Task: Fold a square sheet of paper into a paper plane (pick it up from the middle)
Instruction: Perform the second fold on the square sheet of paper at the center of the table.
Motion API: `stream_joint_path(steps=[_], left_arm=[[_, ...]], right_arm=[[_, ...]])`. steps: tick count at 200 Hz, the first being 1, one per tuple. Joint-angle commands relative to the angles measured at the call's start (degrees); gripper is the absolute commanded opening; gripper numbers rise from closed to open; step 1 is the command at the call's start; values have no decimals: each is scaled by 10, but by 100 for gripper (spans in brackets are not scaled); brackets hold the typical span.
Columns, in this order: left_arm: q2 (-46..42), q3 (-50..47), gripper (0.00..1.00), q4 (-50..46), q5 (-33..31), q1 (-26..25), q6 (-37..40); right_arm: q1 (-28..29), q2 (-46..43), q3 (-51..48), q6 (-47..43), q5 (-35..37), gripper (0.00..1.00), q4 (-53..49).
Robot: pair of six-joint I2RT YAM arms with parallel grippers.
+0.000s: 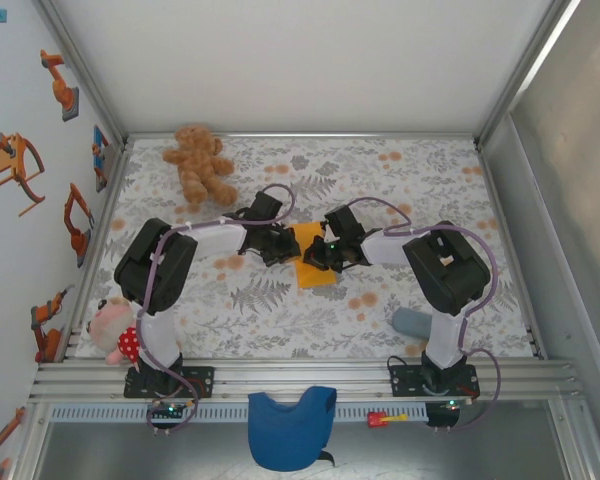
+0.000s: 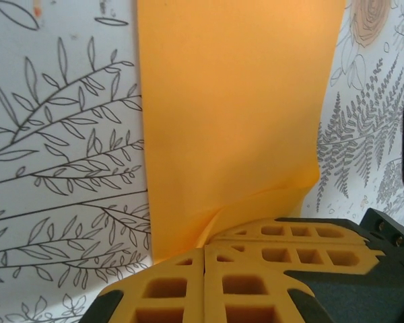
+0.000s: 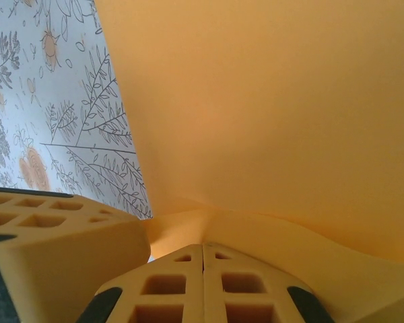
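Reading left to right. A pink plush toy [image 1: 108,335] sits at the near edge of the tabletop [image 1: 400,190], down-left of the teddy bear [image 1: 200,165]. My left gripper [image 1: 283,248] is just right of the teddy bear and nearer me. Its jaws are closed: on the left wrist feed the pads [image 2: 175,289] meet, pinching the edge of the square sheet of paper [image 1: 320,275], which buckles up at the tips. The sheet lies mid-tabletop, right of the teddy bear and nearer me, between both arms. My right gripper [image 1: 322,258] is a little further right of the teddy bear, its jaws also clamped on the sheet. On the right wrist feed the paper rises and curves above them. A grey-blue cylinder [image 1: 415,322] lies well right of the teddy bear, toward the near edge. A blue cloth [image 1: 290,425] hangs off the front rail.
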Motion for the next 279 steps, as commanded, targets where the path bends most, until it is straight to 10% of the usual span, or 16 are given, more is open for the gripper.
stream_joint_path(steps=[1,198,279], left_arm=[[18,7,0,-2,-10,-2,-12],[43,20,0,-71,-50,-2,26],[-73,-9,4,-2,14,-22,18]], right_arm=[[3,32,-13,-8,37,0,-68],[-28,4,-43,-71,34,0,-17],[-31,24,-79,-19,66,0,-3]])
